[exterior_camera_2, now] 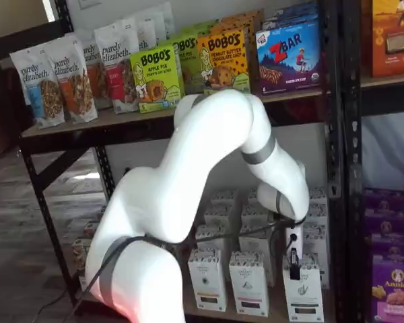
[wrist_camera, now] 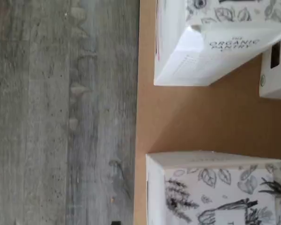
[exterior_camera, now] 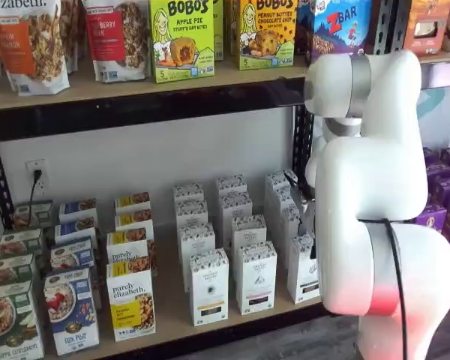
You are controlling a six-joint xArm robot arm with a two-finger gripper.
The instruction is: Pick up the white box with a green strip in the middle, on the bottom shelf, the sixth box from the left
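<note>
The white box with a green strip (exterior_camera: 303,268) stands at the front of the rightmost white column on the bottom shelf (exterior_camera: 172,307), half hidden by my arm. It also shows in a shelf view (exterior_camera_2: 303,293). My gripper (exterior_camera_2: 294,264) hangs just above and in front of its top; only a black finger side-on shows, but it is open. The wrist view shows two white cartons with leaf-drawn tops (wrist_camera: 215,47) (wrist_camera: 210,187) on the tan board (wrist_camera: 201,122) with a gap between them. I cannot tell which one is the target.
Like white cartons stand left of it (exterior_camera: 255,276) (exterior_camera: 208,286) and in rows behind. Purely elizabeth boxes (exterior_camera: 132,300) stand further left. A black upright (exterior_camera_2: 337,168) rises right of the target, with purple boxes (exterior_camera_2: 390,282) beyond. Grey wood floor (wrist_camera: 61,112) lies past the shelf edge.
</note>
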